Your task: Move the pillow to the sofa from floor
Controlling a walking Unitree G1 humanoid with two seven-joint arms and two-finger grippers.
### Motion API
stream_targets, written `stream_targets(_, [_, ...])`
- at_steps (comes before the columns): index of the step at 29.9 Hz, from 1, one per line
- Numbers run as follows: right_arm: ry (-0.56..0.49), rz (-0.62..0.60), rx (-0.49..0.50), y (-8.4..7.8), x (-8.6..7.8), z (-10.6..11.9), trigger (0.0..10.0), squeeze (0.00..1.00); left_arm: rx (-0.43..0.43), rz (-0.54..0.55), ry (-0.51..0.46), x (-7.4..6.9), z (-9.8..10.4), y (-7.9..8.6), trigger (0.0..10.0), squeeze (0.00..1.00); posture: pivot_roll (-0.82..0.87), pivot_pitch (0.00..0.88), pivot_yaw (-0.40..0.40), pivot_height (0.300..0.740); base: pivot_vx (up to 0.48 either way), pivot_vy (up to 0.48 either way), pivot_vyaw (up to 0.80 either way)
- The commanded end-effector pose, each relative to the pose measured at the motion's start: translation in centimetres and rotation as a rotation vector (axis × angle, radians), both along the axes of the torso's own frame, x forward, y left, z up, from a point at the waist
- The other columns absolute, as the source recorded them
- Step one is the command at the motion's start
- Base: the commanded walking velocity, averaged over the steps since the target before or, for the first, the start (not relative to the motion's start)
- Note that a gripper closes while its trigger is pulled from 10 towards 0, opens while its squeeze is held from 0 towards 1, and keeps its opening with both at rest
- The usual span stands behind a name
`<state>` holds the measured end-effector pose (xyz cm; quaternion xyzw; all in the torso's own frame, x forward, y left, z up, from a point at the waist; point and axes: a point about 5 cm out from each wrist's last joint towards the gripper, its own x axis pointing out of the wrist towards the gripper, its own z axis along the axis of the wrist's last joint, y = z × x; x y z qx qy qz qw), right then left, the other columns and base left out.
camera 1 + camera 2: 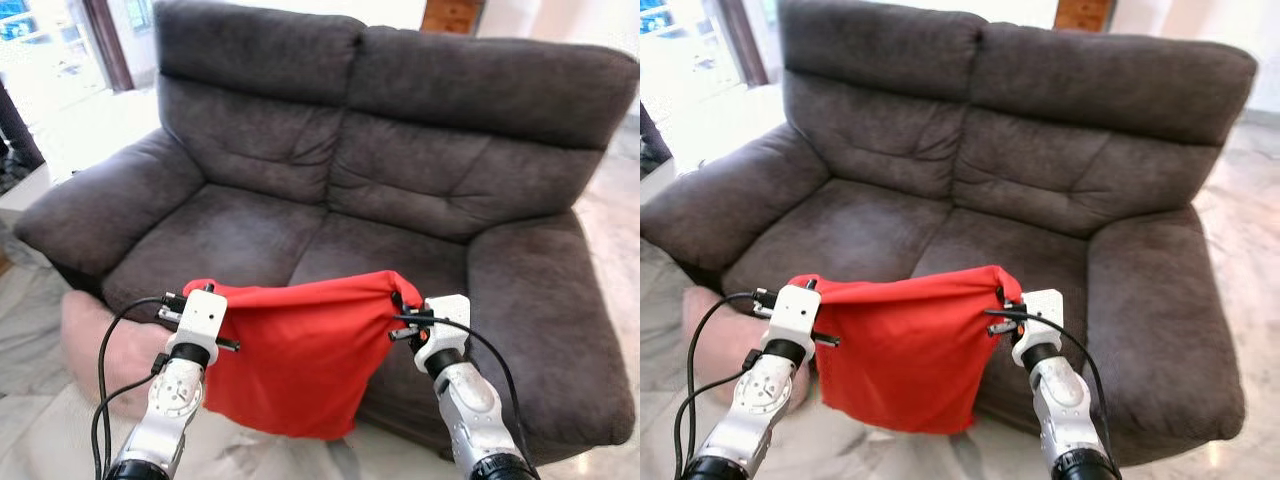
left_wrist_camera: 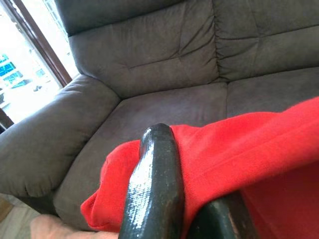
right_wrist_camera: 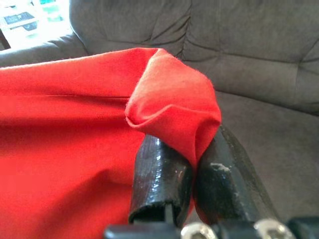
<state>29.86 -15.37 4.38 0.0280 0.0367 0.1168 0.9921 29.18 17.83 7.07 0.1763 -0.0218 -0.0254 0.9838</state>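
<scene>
Head views: flat red cloth hangs in air w/ its top edge stretched betw. both grippers, in front of dark grey two-seat suede sofa, over seat's front edge. Left gripper at its left corner, right gripper at right corner. Pale pink cushion on marble floor by sofa's left arm.
L wrist: black fingers pinch red corner.
R wrist: fingers pressed on bunched red corner.
</scene>
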Motion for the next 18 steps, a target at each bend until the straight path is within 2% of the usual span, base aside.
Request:
stream_targets(1, [-0.087,-0.08,0.018,-1.21,0.97,1.82,10.0,0.0,0.0,0.058,-0.082,0.56,1.78,1.63,10.0,0.0,0.05,0.0,-0.045,0.74,0.0,0.0,0.0])
stream_targets(13, [-0.08,-0.077,0.019,-1.05,1.14,1.87,10.0,0.0,0.003,0.051,-0.088,0.51,1.84,1.52,10.0,0.0,0.05,0.0,-0.047,0.74,0.0,-0.02,0.0])
stream_targets(18, [-0.077,-0.072,0.018,-0.98,1.17,1.83,10.0,0.0,0.005,0.046,-0.09,0.49,1.81,1.37,10.0,0.0,0.05,0.0,-0.049,0.74,0.0,-0.247,-0.79])
